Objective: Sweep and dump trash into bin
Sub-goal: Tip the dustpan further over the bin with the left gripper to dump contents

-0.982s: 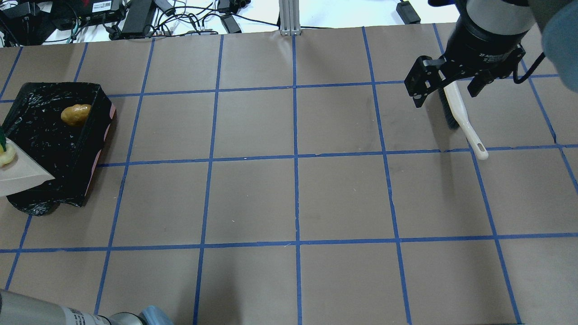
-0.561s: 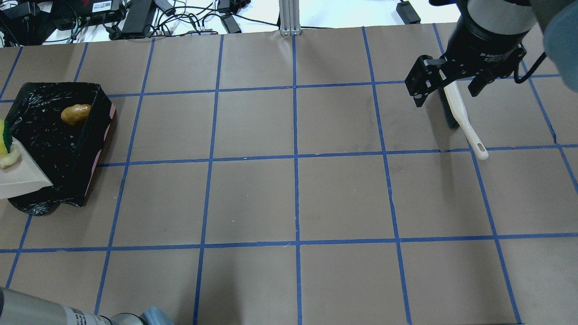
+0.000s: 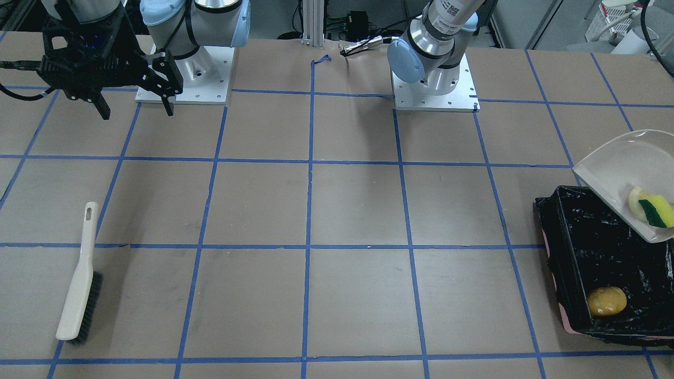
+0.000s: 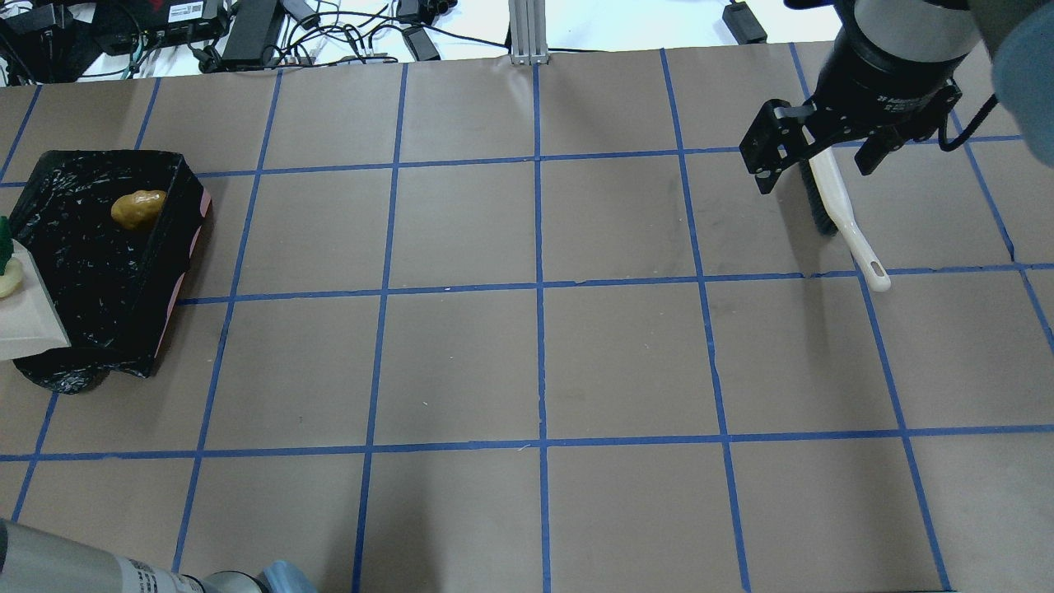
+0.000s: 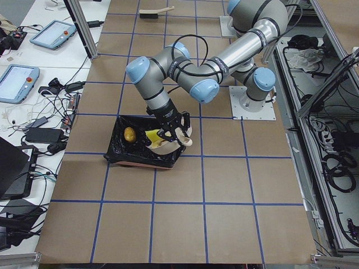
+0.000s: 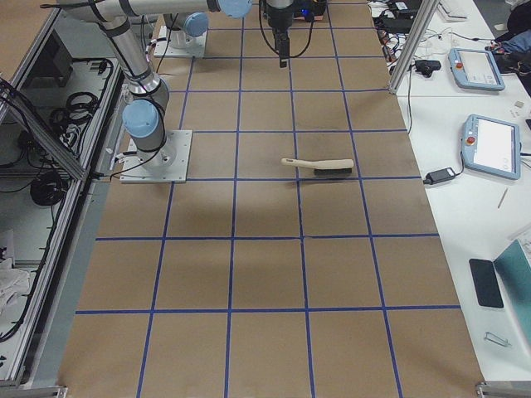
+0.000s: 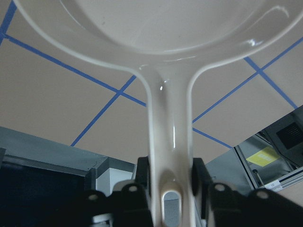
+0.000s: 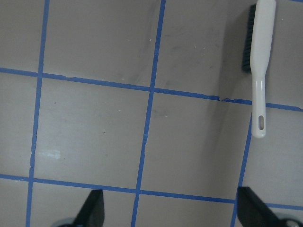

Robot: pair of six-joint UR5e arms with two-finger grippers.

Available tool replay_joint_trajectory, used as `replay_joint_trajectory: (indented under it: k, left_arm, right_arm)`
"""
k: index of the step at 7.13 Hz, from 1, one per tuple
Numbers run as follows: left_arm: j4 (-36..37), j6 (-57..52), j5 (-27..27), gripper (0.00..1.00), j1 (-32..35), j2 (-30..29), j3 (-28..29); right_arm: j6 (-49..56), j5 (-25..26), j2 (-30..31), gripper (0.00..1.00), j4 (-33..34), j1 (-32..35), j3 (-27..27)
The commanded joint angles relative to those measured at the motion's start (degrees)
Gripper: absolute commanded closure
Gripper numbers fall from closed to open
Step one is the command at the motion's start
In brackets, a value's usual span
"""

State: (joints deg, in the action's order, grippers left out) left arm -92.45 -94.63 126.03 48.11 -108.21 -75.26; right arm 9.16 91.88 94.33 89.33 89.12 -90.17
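Note:
The bin [image 3: 566, 263], lined with black plastic, stands at the table's left end [image 4: 160, 276]. The brown-yellow lump [image 3: 606, 301] lies inside it [image 4: 138, 208]. My left gripper [image 7: 170, 177] is shut on the handle of the beige dustpan [image 3: 616, 168], held tilted over the bin's edge [image 4: 29, 325]. The yellow-green sponge [image 3: 658, 210] and the cream foam scrap [image 3: 636, 201] lie in the pan. My right gripper [image 4: 813, 177] is open and empty, hanging above the brush [image 4: 840, 214].
The cream-handled brush [image 3: 79, 284] lies flat on the brown paper at the far right side [image 8: 258, 61]. Cables and power bricks [image 4: 247, 33] lie beyond the table's far edge. The arm bases [image 3: 432, 89] stand at the robot's side.
The dustpan has drawn back to the left over the bin's edge, with the sponge and foam scrap still in it. The right gripper has barely moved.

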Motion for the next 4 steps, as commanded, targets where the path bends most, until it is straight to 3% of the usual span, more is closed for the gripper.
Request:
replay_joint_trajectory:
  k: [1, 4]
  left_arm:
    - [1.74, -4.24, 3.93, 1.00, 2.24, -0.42, 0.38]
    - [8.48, -11.33, 7.21, 1.00, 4.37, -0.77, 0.38]
  right_arm:
    - [-0.11, 0.50, 0.32, 0.00, -0.29, 0.00, 0.00]
    - [-0.11, 0.06, 0.32, 0.00, -0.21, 0.00, -0.09]
